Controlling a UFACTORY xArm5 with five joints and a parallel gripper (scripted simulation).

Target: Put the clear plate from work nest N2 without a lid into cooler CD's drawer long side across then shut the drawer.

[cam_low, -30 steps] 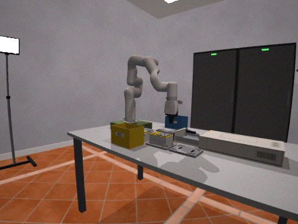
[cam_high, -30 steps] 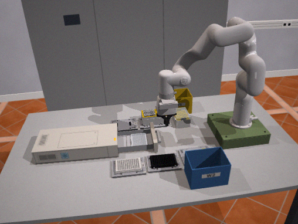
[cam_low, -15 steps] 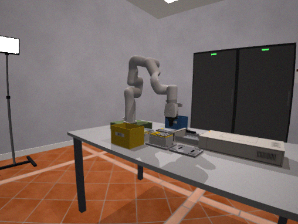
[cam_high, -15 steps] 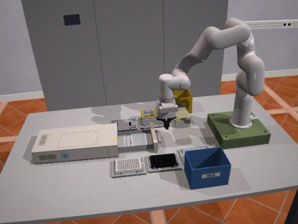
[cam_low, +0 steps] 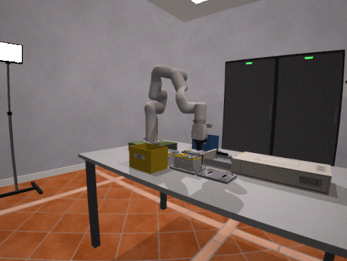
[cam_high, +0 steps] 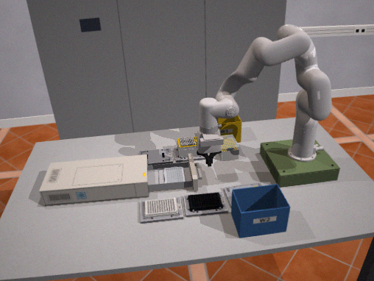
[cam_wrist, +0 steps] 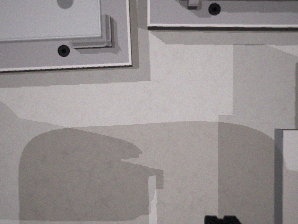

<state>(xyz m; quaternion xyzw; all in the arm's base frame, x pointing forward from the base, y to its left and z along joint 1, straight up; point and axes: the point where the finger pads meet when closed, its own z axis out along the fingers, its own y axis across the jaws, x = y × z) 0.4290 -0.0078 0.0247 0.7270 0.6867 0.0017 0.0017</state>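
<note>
The beige cooler CD (cam_high: pixel 92 180) (cam_low: pixel 280 167) lies at the left of the bench. Its drawer (cam_high: pixel 156 178) (cam_low: pixel 218 156) stands pulled out to the right, and the orange lamp (cam_high: pixel 143 174) is lit. The clear plate (cam_high: pixel 174 174) lies flat in the drawer, near the drawer's front panel (cam_high: pixel 193 173) (cam_wrist: pixel 287 175). My gripper (cam_high: pixel 209 162) (cam_low: pixel 199 146) (cam_wrist: pixel 222 220) is shut and empty. It hangs a little above the bare table, just right of the front panel and apart from it.
In front stand a nest with a white plate (cam_high: pixel 160 207), a nest with a black plate (cam_high: pixel 205 201) and a third nest (cam_wrist: pixel 65 50) partly behind blue bin W2 (cam_high: pixel 259 210). Yellow bin W1 (cam_high: pixel 230 126) (cam_low: pixel 148 158), tip boxes (cam_high: pixel 187 141) and the green arm base (cam_high: pixel 298 162) stand behind.
</note>
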